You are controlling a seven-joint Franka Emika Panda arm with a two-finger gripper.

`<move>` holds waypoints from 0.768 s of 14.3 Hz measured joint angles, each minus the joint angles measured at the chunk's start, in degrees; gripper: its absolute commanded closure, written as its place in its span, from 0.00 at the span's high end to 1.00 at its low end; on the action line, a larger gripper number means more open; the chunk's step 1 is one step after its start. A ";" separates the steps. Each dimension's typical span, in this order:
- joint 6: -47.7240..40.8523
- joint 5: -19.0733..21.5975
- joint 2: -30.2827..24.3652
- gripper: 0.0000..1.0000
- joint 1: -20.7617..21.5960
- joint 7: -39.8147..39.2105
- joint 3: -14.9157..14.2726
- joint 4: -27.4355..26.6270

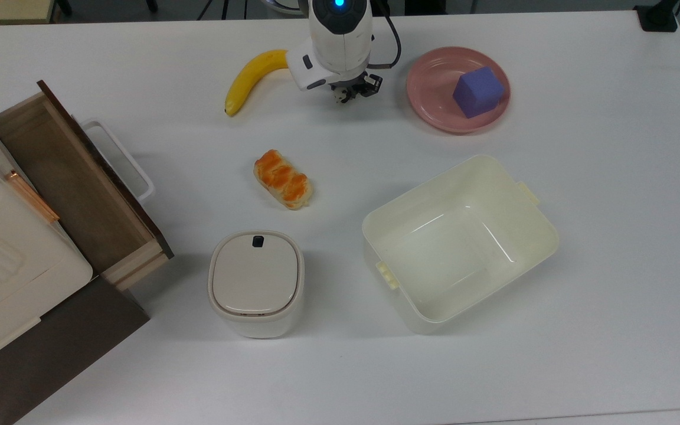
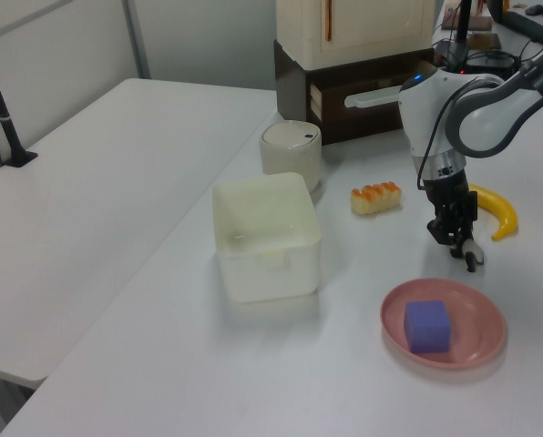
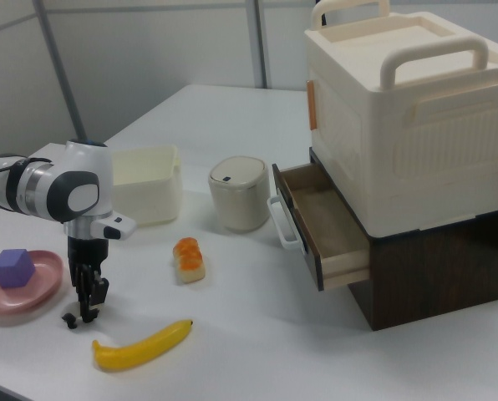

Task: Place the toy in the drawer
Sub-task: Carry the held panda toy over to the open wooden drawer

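Toy [image 2: 472, 256] mostly hidden: in the top view the arm's white wrist housing covered it, upper centre of frame; in the left view a small black-and-white bit showed below the gripper [image 2: 460, 244]; in the right view a dark speck at the jaws' foot, lower left. Whether the jaws touched the toy was too small to tell. Drawer [image 1: 74, 177] rear covered by the cream storage box [image 1: 3, 248], itself cut off by the left edge in the top view. Arm cut off at the top edge there.
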 measured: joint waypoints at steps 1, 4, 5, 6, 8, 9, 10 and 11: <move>0.07 -0.25 -0.09 0.20 -0.01 -0.05 -0.01 0.07; 0.23 -0.62 -0.34 0.21 -0.30 -2.13 -0.19 2.17; 0.22 -0.74 -0.38 0.21 -0.71 -3.72 -0.26 3.48; 0.06 -1.10 -0.40 0.21 -1.41 -5.83 -0.32 5.07; -0.95 -2.57 -0.38 0.21 -3.36 -11.14 -0.39 8.95; -1.71 -3.44 -0.30 0.21 -4.49 -13.79 -0.45 11.36; -2.20 -4.47 -0.10 0.21 -5.50 -15.75 -0.51 13.75; -2.74 -6.35 0.50 0.21 -7.00 -17.75 -0.62 17.87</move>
